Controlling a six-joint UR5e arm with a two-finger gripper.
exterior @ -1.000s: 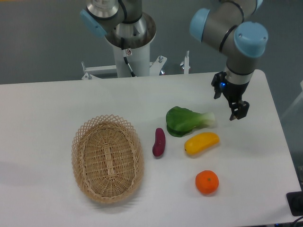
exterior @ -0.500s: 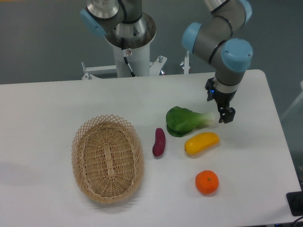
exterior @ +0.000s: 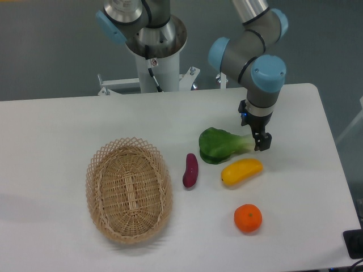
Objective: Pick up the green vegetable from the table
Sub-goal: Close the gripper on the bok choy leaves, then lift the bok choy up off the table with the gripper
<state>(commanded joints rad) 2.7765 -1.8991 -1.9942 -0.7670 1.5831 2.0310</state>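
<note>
Camera view is showing the task at its approach stage, with nothing lifted yet. Going left to right: a basket (exterior: 129, 189) is sitting well off to the hand's left, then a purple piece (exterior: 190, 170) is lying nearer, also left of the hand. The vegetable (exterior: 222, 145) is lying flat on the bench (exterior: 62, 130), its dark leaves pointing away from the hand and its pale stem end reaching right up to the fingers. The hand (exterior: 258, 140) is hanging over that stem end, pointing down; whether it is touching the stem I cannot tell, and the gap between its fingers is not showing clearly, so how far it is open I cannot tell either. It does not appear to be gripping anything. A yellow fruit (exterior: 241, 170) is lying just below the hand, and an orange (exterior: 248, 218) is sitting further below.

Reaching is largely done, I judge; settling around the stem, closing and lifting are all remaining.
</note>
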